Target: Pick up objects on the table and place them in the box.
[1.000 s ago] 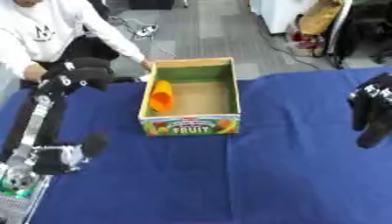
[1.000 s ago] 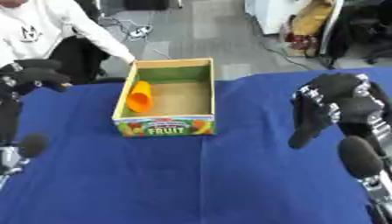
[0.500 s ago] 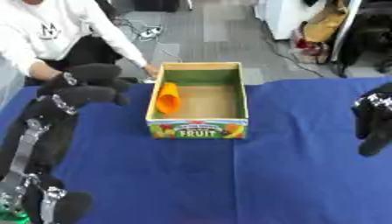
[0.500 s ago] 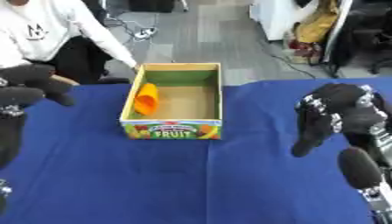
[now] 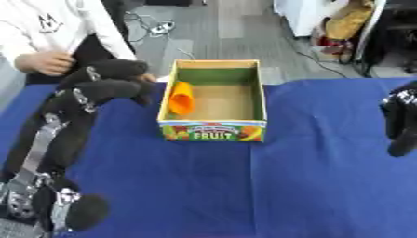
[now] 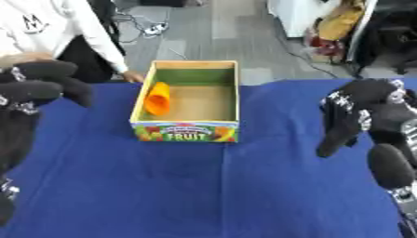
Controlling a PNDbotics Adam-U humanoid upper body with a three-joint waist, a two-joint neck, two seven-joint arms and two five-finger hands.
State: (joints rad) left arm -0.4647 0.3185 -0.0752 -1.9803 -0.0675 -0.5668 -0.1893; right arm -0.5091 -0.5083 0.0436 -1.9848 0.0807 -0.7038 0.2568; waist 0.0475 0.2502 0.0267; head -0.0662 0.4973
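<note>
A cardboard fruit box (image 5: 215, 131) stands open at the far middle of the blue table (image 5: 244, 186). Inside it, an orange cone-shaped object (image 5: 181, 98) leans against the left wall. My left hand (image 5: 106, 86) hovers just left of the box, open, with relaxed fingers pointing at the box and nothing in them. My right hand (image 6: 354, 111) hangs over the table's right side, well away from the box, open, with its fingers drooping down and holding nothing. No loose object shows on the cloth.
A person in a white top stands at the far left edge, with one hand (image 6: 130, 76) at the box's far left corner. Beyond the table lie grey floor, cables and clutter. Blue cloth stretches in front of the box.
The whole view has shifted only slightly. My left hand has come a little nearer the box's left wall. The right hand has hardly moved, and the orange object stays in the box.
</note>
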